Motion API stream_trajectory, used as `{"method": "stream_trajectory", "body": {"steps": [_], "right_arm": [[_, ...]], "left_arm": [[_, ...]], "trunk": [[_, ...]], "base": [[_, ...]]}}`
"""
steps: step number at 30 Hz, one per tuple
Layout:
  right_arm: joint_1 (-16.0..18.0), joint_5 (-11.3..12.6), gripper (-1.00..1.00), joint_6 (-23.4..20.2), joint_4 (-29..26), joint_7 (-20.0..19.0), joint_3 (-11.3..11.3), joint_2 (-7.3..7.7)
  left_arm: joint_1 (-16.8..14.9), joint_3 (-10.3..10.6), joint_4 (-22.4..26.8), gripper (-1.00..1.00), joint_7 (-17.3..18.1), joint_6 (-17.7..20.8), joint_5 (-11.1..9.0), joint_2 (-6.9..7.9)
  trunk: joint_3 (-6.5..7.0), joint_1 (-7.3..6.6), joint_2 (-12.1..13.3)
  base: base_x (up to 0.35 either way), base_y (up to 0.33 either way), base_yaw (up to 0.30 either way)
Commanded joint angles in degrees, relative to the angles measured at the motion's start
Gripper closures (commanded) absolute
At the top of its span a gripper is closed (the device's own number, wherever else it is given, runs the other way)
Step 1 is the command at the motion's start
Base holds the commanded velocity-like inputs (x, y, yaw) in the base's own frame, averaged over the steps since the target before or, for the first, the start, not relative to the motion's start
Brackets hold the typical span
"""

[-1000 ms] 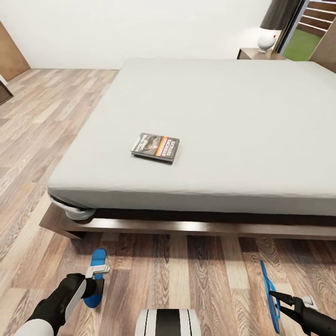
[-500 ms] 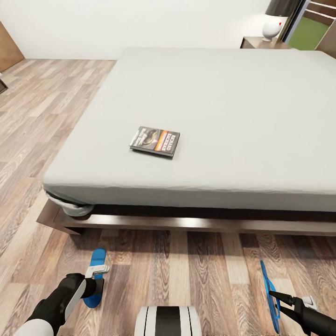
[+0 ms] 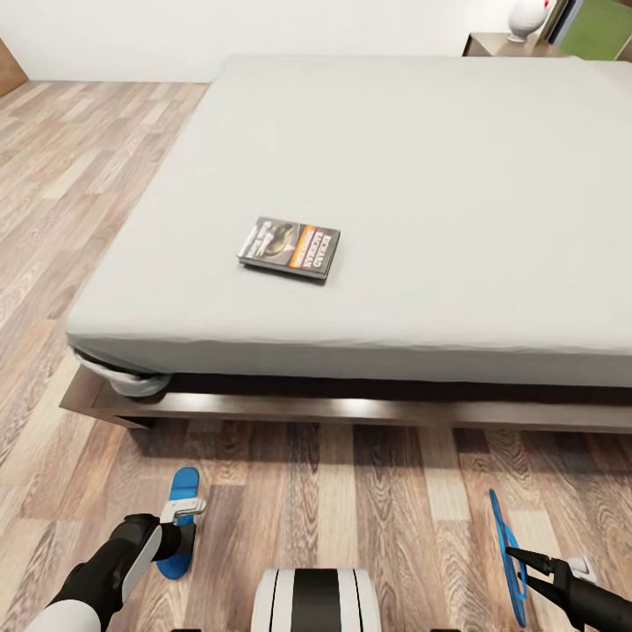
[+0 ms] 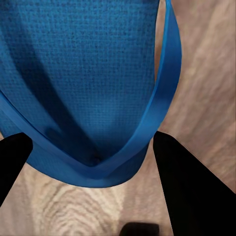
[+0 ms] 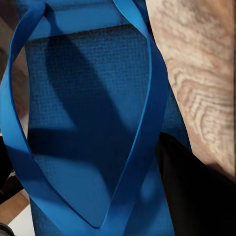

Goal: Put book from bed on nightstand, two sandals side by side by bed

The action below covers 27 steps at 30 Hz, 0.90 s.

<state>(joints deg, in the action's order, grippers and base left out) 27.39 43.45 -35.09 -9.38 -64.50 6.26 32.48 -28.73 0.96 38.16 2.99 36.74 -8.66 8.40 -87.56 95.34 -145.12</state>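
The book [image 3: 290, 248], dark with an orange band, lies flat on the pale bed [image 3: 439, 175] near its front left corner. Low at the left of the head view, my left gripper [image 3: 182, 530] is shut on a blue sandal [image 3: 183, 488] held just above the wood floor. In the left wrist view that sandal [image 4: 83, 73] sits between the black fingers [image 4: 184, 187]. At the lower right, my right gripper [image 3: 520, 563] is shut on the other sandal [image 3: 501, 537], held on edge. Its straps and sole [image 5: 83, 108] show close up in the right wrist view.
A nightstand [image 3: 502, 44] with a white lamp base [image 3: 529, 14] stands at the bed's far right corner. The dark bed frame [image 3: 351, 409] juts out low along the front. Open plank floor [image 3: 351, 500] lies between me and the bed and runs along its left side.
The whole view has shifted: bed and book sit higher in the picture and the far wall has shrunk to a thinner strip at the top. Both grippers keep their sandals at the same spots.
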Motion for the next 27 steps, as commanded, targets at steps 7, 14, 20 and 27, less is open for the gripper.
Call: {"method": "stream_trajectory", "body": {"steps": [7, 14, 20, 27], "right_arm": [[0.03, 0.67, 1.0, -0.51, -0.01, -0.01, 0.42, 0.04], [0.03, 0.67, 1.0, -0.51, 0.0, -0.01, 0.42, 0.04], [0.03, 0.67, 1.0, -0.51, -0.02, -0.01, 0.42, 0.04], [0.03, 0.67, 1.0, -0.51, -0.02, -0.01, 0.42, 0.04]], "left_arm": [[-0.01, 0.1, 0.08, 1.0, -0.09, 0.27, -0.48, 0.04], [-0.01, 0.1, 0.08, 1.0, -0.11, 0.27, -0.43, 0.04], [-0.01, 0.11, 0.08, 1.0, -0.1, 0.27, -0.4, 0.04], [-0.01, 0.15, 0.08, 1.0, -0.12, 0.23, -0.4, 0.04]], "trunk": [[-1.59, 0.17, -0.11], [-1.59, 0.17, -0.11], [-1.59, 0.17, -0.11], [-1.59, 0.17, -0.11]], "base": [[0.0, 0.0, 0.0], [0.0, 0.0, 0.0], [0.003, 0.002, 0.0], [0.083, 0.038, 0.0]]}}
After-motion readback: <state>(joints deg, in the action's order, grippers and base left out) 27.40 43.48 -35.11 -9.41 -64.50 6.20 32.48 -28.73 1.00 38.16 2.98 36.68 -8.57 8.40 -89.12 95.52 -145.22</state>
